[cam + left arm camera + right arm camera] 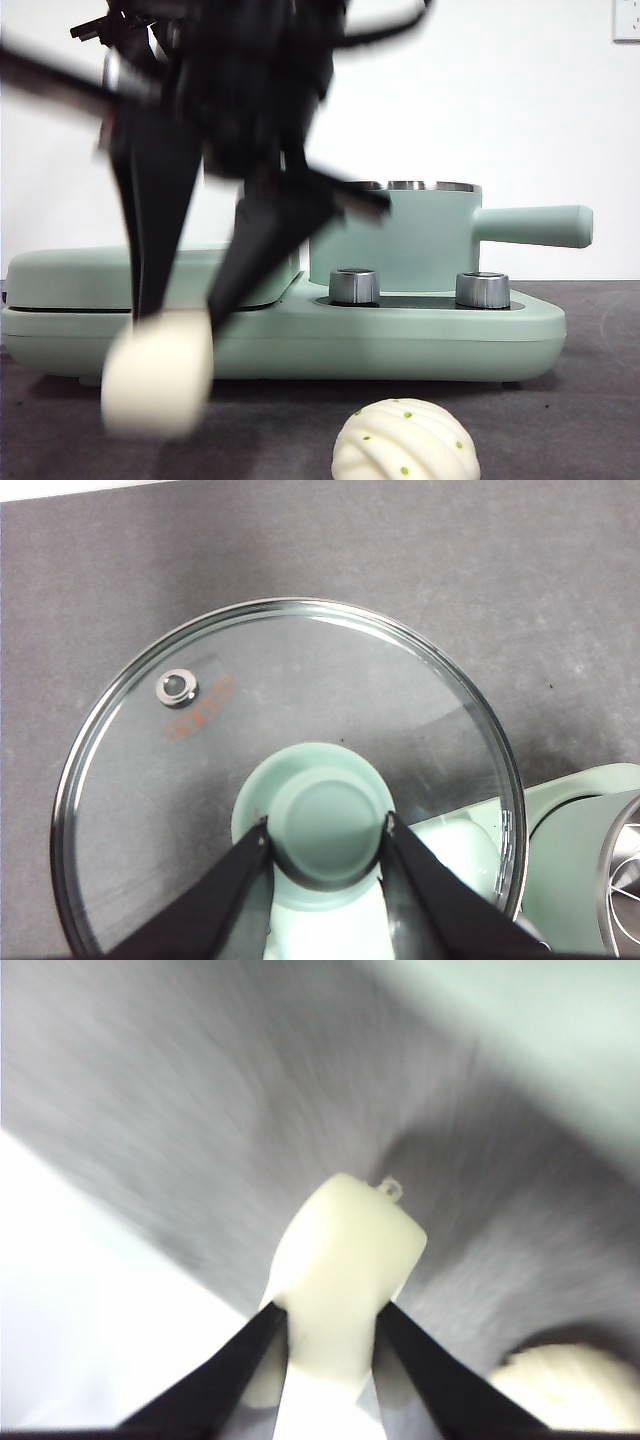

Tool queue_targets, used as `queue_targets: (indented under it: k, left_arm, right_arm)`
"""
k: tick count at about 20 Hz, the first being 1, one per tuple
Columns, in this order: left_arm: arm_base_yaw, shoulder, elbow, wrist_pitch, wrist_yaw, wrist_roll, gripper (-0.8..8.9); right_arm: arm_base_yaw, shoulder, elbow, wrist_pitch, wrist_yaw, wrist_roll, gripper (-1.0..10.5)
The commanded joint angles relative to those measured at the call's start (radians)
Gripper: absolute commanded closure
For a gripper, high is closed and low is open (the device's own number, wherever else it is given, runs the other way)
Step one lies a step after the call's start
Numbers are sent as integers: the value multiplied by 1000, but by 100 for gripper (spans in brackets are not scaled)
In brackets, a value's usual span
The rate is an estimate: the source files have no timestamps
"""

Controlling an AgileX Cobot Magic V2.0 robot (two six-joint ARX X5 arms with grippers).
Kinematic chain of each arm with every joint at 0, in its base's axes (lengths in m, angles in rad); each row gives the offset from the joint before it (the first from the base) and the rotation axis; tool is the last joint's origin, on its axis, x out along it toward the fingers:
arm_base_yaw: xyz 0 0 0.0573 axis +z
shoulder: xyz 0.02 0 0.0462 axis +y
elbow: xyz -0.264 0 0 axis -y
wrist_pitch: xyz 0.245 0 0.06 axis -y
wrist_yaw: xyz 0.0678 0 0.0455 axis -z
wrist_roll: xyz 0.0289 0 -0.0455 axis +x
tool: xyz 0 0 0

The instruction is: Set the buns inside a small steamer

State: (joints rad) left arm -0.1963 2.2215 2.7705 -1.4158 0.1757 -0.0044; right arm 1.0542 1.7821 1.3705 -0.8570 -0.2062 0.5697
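Note:
My right gripper [175, 318] is shut on the smooth block-shaped bun [158, 372], holding it just above the dark table in front of the appliance; in the right wrist view the bun [340, 1270] sits between the two black jaws. The ridged bun with green flecks [405, 440] lies on the table at the front, also at the edge of the right wrist view [560, 1385]. The small steamer [410, 235], mint green with a steel rim and a long side handle, stands lidless on the appliance. My left gripper [325, 838] is shut on the green knob of the glass lid [200, 740], held above the table.
The flat mint green griddle [90, 275] lies closed to the left of the steamer on the shared base [400, 335]. Two chrome dials [354, 286] stand in front of the steamer. A white wall is behind.

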Motion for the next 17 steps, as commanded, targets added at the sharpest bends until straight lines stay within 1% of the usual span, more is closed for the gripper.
queue_targets:
  k: [1, 4, 7, 10, 13, 17]
  left_arm:
    - [1, -13, 42, -35, 8, -8, 758]
    - [1, -13, 42, -35, 8, -8, 758]
    - [1, -13, 42, -35, 8, -8, 758]
    - [1, -13, 42, -35, 8, -8, 758]
    - [1, -13, 42, -35, 8, -8, 758]
    - [1, -13, 42, -35, 8, -8, 758]
  right_arm:
    - [-59, 15, 172, -160, -3, -97, 834]
    - [-178, 17, 355, -299, -2, -183, 834]
    - [-312, 41, 507, -366, 5, -242, 834]
    - [-430, 114, 630, -426, 5, -300, 833]
    - [-499, 195, 692, -433, 5, -325, 833]
    - [-539, 274, 711, -423, 5, -356, 833]
